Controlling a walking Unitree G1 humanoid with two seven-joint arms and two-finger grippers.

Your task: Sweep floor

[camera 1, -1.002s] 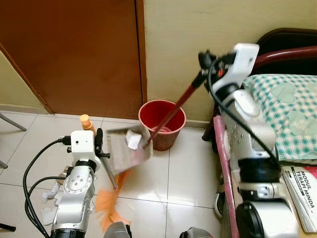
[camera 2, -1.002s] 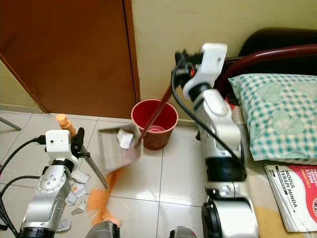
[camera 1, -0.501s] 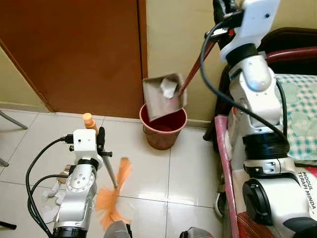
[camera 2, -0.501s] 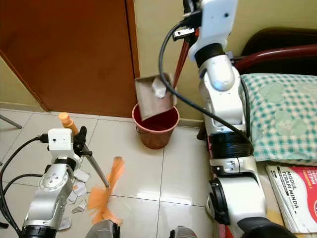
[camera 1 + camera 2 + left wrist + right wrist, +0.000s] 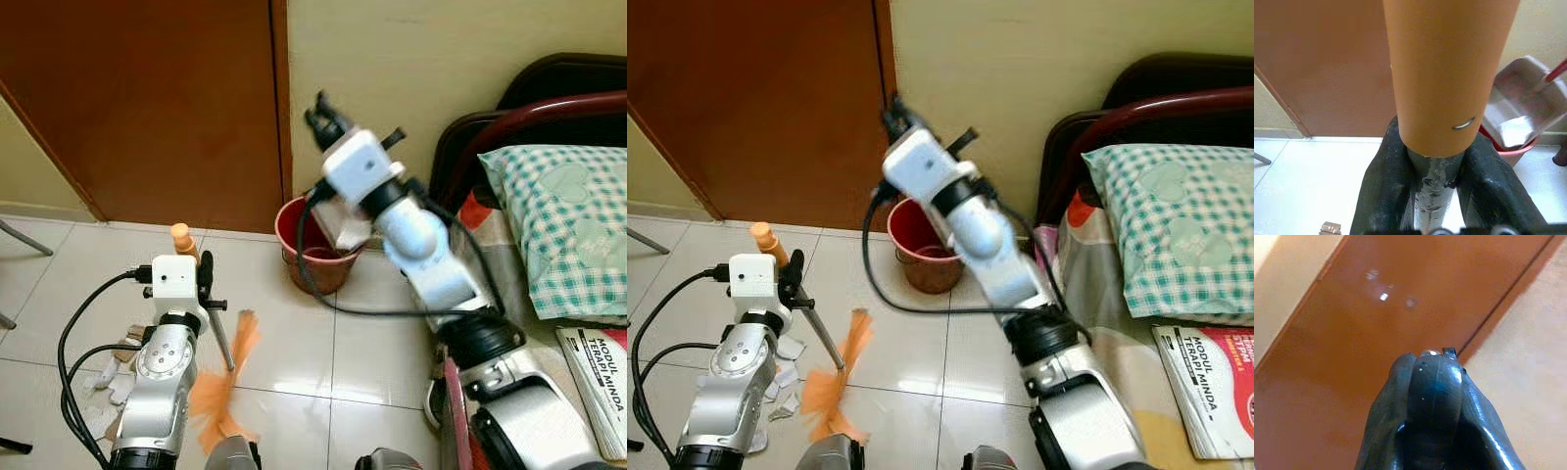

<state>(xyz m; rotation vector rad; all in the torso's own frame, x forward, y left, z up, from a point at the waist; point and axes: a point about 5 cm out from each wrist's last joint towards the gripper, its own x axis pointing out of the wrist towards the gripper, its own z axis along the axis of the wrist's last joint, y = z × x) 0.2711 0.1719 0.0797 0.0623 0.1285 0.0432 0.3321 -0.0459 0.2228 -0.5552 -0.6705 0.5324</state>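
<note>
- Left gripper (image 5: 1436, 161) clamped on broom handle (image 5: 1449, 73); orange bristles (image 5: 223, 377) resting on tiled floor (image 5: 294, 343) beside paper scraps (image 5: 784, 377).
- Right gripper (image 5: 1432, 382) closed around dark rod, presumably dustpan handle; raised near brown door (image 5: 147, 98).
- Dustpan (image 5: 1520, 105) tipped into red bin (image 5: 299, 240); white paper on pan.
- Bin against wall, near bed (image 5: 558, 225).
</note>
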